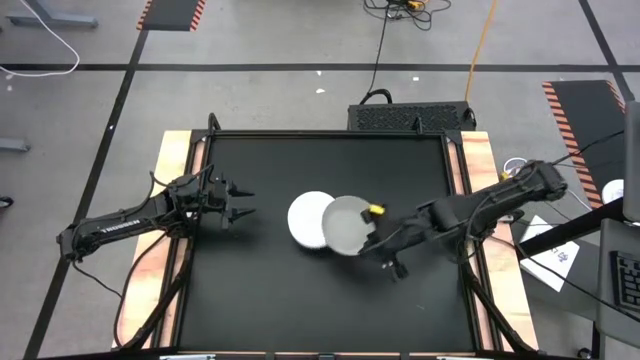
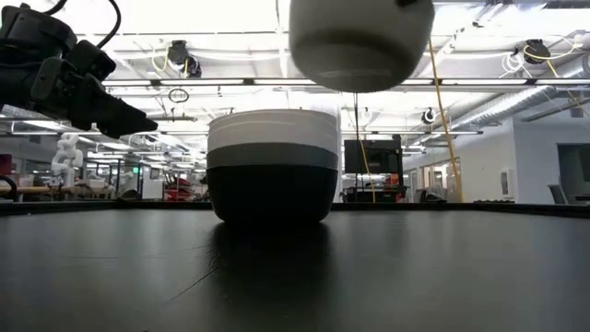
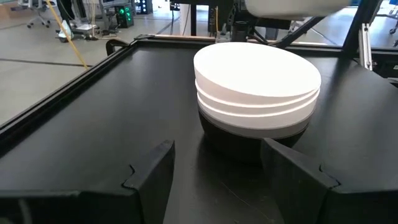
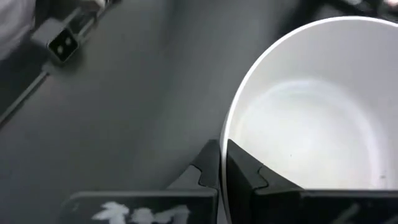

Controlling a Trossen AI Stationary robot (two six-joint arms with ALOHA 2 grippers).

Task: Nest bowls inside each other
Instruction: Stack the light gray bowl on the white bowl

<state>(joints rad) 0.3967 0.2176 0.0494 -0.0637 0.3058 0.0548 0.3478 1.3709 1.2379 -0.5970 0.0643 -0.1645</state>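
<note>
The right pincer [image 1: 372,232] pinched a white bowl's [image 1: 346,225] rim, holding it above the nested stack [image 1: 308,220]; the left pincer [image 1: 243,202] waited open nearby.

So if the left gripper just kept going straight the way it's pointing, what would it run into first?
Most likely the stack of nested bowls: the left gripper, jaws open, points across the mat straight at it, with only bare table between. Whether its height matches the stack's side is less certain.
</note>
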